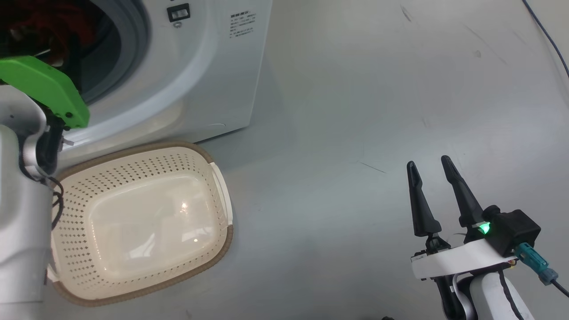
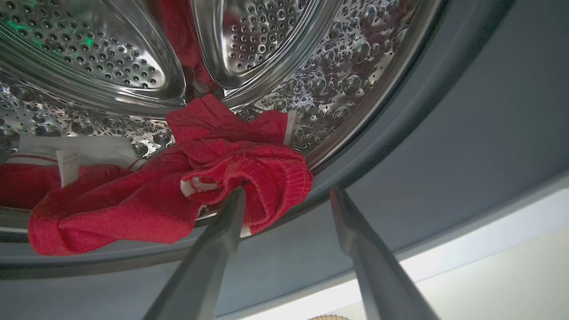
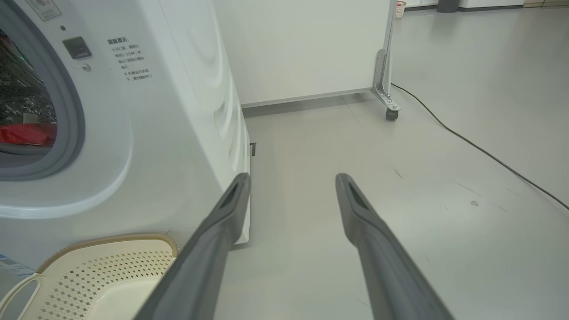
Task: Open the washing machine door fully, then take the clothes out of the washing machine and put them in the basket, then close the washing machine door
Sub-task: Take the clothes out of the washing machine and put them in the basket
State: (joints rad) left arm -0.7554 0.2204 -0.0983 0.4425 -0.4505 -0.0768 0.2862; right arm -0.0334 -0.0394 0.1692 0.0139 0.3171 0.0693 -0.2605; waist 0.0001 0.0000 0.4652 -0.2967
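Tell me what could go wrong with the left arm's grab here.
The left gripper is open, one finger at the edge of the red clothes, the other over the grey gasket: closing might catch only a fold or pinch rubber. The garments look tangled, so a pull might drag extras past the basket onto the floor.

A lab-like test room: bare grey floor (image 3: 422,213), white partition (image 3: 302,49) on casters (image 3: 390,114), loose cable (image 3: 480,150), free-standing washer (image 3: 178,111).

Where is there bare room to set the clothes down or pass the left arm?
The basket is empty below the washing machine. The floor is bare between basket and right gripper. Crowded: drum lip, where clothes bunch at the left gripper.
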